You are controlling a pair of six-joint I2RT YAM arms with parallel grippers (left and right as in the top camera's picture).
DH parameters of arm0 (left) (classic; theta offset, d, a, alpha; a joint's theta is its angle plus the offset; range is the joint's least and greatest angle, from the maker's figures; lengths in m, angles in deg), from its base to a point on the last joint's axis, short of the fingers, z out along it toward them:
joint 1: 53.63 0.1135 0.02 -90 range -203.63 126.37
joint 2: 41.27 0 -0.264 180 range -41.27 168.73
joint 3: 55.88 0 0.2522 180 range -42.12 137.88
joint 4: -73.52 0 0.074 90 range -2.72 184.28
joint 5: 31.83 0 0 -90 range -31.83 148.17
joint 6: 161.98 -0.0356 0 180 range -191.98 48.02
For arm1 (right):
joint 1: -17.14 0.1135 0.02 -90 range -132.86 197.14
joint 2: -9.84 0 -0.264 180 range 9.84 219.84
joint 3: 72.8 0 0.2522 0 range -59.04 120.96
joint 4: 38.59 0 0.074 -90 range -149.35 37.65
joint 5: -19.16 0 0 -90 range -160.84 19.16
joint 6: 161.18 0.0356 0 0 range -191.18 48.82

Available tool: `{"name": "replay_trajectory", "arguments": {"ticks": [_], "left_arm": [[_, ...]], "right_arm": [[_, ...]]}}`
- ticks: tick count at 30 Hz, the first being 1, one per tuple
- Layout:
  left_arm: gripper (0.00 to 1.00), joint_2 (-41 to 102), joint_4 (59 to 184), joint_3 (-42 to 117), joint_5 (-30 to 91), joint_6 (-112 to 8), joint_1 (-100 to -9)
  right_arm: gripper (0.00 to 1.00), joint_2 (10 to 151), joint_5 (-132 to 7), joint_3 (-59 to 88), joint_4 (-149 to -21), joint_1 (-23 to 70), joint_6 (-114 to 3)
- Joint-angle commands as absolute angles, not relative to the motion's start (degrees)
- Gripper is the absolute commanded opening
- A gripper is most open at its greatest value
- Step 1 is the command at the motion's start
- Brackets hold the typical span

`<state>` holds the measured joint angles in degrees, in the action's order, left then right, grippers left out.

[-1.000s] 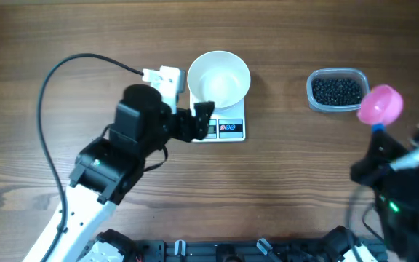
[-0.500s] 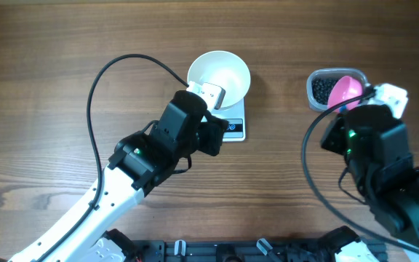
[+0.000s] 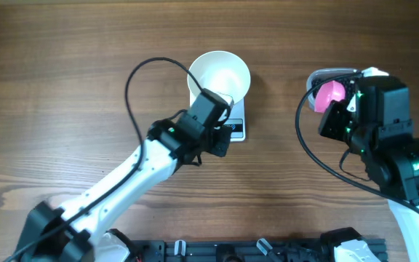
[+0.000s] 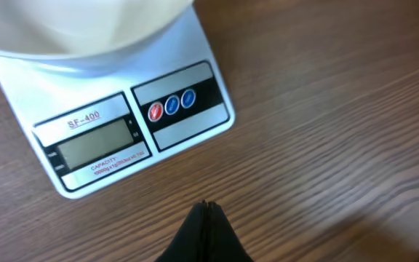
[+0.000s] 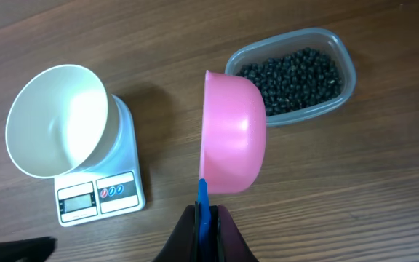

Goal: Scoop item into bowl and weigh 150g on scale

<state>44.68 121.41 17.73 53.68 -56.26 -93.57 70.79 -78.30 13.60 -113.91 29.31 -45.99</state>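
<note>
White bowl (image 5: 49, 124), white scale (image 4: 188, 54) with red and blue buttons (image 4: 172, 106), pink scoop (image 5: 231, 138), black grains (image 5: 293, 76), wood-grain table (image 3: 64, 44).

The white-and-black left arm (image 3: 115, 185) enters the overhead view at the 7 o'clock corner and stretches toward 1 o'clock, ending mid-frame in a black wrist. A black cable (image 3: 129, 87) loops out from the wrist toward 11 o'clock. The left pincer (image 4: 206, 212) has its two black fingers pressed flat together with nothing between them. The black right arm (image 3: 402, 171) stands at 3 o'clock, with green lights on its wrist. The right pincer (image 5: 204, 215) is clamped on the blue handle of a pink plastic scoop (image 5: 231, 138).
</note>
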Motion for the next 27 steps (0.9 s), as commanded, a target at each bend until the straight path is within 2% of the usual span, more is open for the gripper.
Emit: {"name": "replay_trajectory", "arguments": {"ticks": [1,8,27], "left_arm": [[0.04,48.94,119.79,18.54,58.64,-56.15,-93.92],[0.04,55.35,113.78,18.54,59.56,-56.15,-93.92],[0.04,60.92,105.41,18.54,62.79,-56.17,-93.92]], "right_arm": [[0.04,70.92,-77.14,14.47,-113.38,29.06,-47.00],[0.04,70.92,-77.17,14.47,-112.79,29.06,-47.02],[0.04,70.92,-77.17,14.47,-111.51,29.06,-47.00]]}}
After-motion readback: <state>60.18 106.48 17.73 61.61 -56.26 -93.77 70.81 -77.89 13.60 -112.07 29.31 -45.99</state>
